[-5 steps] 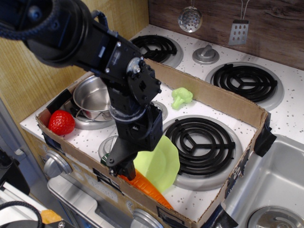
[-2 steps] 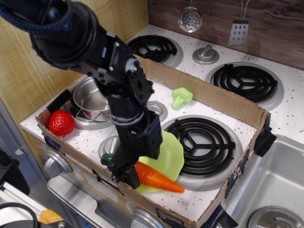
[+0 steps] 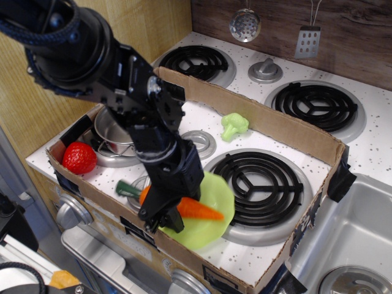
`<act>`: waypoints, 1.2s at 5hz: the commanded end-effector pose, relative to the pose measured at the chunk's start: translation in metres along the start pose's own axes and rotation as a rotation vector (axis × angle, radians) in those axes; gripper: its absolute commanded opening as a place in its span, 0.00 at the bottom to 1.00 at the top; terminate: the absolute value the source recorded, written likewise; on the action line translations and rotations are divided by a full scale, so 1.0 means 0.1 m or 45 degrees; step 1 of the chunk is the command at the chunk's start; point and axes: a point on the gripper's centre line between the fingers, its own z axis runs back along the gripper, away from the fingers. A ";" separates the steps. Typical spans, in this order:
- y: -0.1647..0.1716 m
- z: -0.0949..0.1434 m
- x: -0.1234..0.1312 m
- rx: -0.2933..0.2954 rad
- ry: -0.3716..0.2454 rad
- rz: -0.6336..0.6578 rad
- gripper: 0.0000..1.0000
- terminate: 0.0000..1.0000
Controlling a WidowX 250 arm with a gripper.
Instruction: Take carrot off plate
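I see my gripper (image 3: 164, 215) pinching the carrot (image 3: 184, 206) mid-body; it has swung the carrot round since a moment ago, now roughly level over the lime-green plate (image 3: 211, 215), stem (image 3: 127, 188) pointing left. I judge it not yet lifted, not yet clear.

Orange carrot (image 3: 197, 209) lies level across tilted lime-green plate (image 3: 211, 214)
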 end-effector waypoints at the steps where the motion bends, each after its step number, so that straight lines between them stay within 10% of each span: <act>1: -0.04 0.05 0.00 0.031 0.013 0.016 0.00 0.00; 6: 0.59 0.70 0.49 0.013 0.204 0.029 0.00 0.00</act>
